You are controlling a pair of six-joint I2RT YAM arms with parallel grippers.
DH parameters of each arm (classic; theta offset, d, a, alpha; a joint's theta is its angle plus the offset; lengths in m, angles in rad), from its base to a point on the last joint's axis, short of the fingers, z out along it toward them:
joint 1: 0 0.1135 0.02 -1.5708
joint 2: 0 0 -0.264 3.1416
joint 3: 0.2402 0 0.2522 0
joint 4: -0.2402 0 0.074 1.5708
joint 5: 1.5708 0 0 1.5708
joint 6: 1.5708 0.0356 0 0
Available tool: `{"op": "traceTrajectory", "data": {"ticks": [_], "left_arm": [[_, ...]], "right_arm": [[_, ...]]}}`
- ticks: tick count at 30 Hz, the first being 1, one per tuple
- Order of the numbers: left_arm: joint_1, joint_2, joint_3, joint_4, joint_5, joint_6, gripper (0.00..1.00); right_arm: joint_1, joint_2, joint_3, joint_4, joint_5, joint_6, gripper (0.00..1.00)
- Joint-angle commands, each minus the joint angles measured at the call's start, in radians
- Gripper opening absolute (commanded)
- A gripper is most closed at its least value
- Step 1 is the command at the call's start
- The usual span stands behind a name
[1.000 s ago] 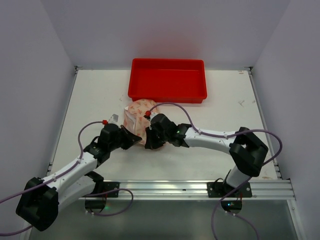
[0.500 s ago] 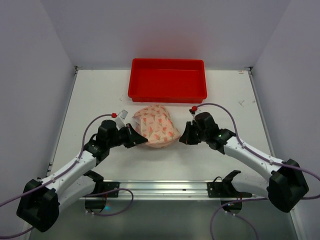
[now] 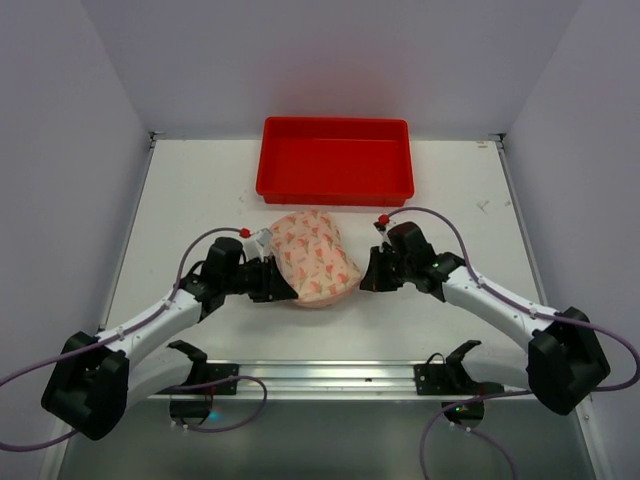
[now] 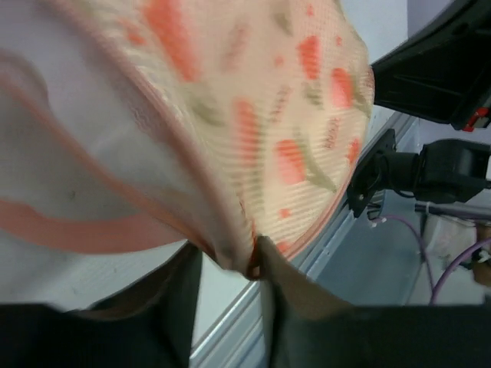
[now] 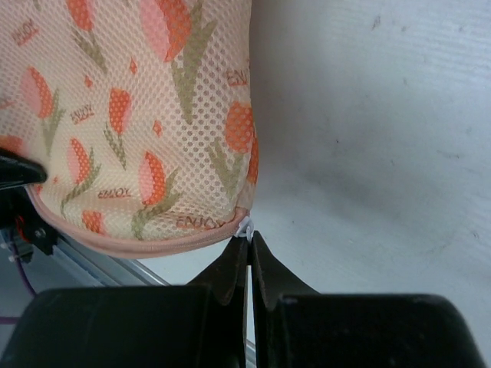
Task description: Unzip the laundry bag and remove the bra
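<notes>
The laundry bag [image 3: 315,258], cream with salmon-pink tulip print and a pink zip rim, has its near edge raised off the table between my two grippers. My left gripper [image 3: 276,283] is opening at the bag's near-left pink rim; in the left wrist view the bag [image 4: 291,115] fills the frame and the gripper [image 4: 249,264] is at its edge. My right gripper [image 3: 368,276] is at the bag's right end. In the right wrist view the gripper [image 5: 248,239] is shut on the small white zip pull [image 5: 245,226] at the corner of the bag [image 5: 146,115]. The bra is hidden.
The red tray [image 3: 335,190] stands just behind the bag at the back of the table. The aluminium rail [image 3: 330,372] runs along the near edge. Grey walls enclose the table on the left, right and back.
The right gripper moved further right with the bag's right end and now holds the zip pull. The bag went from bunched and narrow to lying wide. The left gripper began to open at its rim.
</notes>
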Motion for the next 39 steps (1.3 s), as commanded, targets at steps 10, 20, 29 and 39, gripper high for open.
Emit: {"op": "traceTrajectory", "data": {"ticks": [10,20,29,39], "left_arm": [[0.014,-0.188,0.186,-0.422,-0.406,-0.015,1.00],[0.004,-0.015,0.170,-0.091,-0.370,-0.198,0.80],[-0.073,0.226,0.270,-0.003,-0.368,-0.199,0.54],[-0.113,0.281,0.342,0.017,-0.393,-0.196,0.17]], "right_arm": [[0.094,-0.152,0.088,-0.320,0.206,-0.003,0.84],[0.113,-0.169,0.175,-0.225,0.247,-0.007,0.98],[0.111,-0.210,0.131,-0.170,0.270,0.015,0.98],[0.111,-0.258,0.071,-0.142,0.290,0.030,0.98]]}}
